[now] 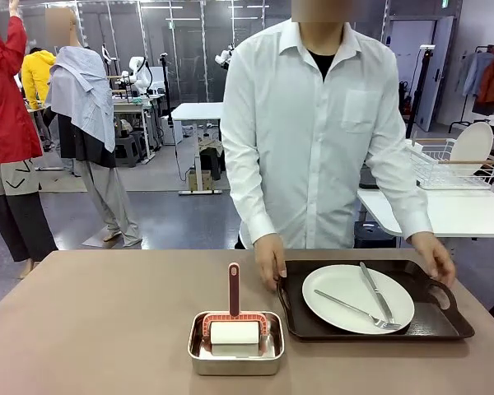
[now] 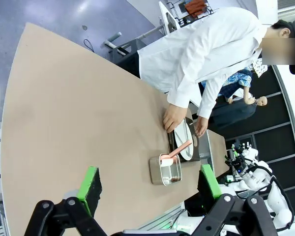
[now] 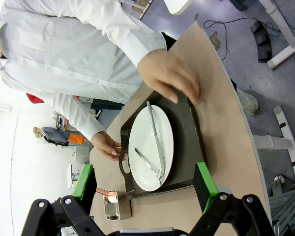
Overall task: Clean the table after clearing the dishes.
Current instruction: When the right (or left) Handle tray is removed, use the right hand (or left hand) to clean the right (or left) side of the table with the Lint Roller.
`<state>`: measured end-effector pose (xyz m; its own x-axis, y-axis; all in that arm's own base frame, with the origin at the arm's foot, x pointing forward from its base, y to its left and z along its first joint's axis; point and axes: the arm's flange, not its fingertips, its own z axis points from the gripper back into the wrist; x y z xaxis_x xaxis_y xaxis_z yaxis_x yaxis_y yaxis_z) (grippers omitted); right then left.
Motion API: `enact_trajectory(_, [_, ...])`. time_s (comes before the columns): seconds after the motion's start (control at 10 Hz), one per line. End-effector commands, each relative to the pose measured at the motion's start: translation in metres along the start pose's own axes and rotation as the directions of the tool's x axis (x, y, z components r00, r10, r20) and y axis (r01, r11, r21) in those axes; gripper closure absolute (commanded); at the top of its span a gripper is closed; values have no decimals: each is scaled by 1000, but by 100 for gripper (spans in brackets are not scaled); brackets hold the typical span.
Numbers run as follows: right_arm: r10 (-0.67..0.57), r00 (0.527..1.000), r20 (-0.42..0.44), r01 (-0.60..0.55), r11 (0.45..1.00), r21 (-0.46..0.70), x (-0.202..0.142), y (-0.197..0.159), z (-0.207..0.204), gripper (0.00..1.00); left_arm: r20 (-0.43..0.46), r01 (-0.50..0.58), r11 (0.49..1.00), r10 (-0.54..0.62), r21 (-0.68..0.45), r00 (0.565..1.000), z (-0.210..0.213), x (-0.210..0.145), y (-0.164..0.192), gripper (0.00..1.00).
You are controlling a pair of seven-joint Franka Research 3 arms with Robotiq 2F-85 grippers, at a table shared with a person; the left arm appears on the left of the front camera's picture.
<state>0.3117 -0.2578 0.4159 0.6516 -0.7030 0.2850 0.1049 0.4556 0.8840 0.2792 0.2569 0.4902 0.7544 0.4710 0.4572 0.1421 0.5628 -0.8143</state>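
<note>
Well above the table [image 2: 64, 123], the left gripper [image 2: 150, 196] hangs with its jaws wide apart and empty. The right gripper [image 3: 143, 189] is the same, over the tray [image 3: 187, 142]. This dark tray lies on the right part of the table, near the far edge, and the person's hands [image 1: 270, 262] hold its two end handles. It looks stiff, and the handles seem the good place to take it. On it, the white plate [image 1: 346, 296] is probably fragile and smooth. The fork [image 1: 354, 309] and knife [image 1: 377, 292] lie loose on the plate and may slide. Near the front edge, a steel pan [image 1: 235, 366] holds a roller [image 1: 234, 333] with a red handle.
</note>
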Motion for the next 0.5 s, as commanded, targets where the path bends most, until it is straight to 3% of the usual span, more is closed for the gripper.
enact_trajectory(0.0, [6,1000,11,-7,1000,15,-1,-1,0,0,7,3,1000,-3,-1,1000,1,1,0,0])
enact_trajectory(0.4, [6,1000,11,-7,1000,15,-1,-1,0,0,7,3,1000,-3,-1,1000,1,1,0,0])
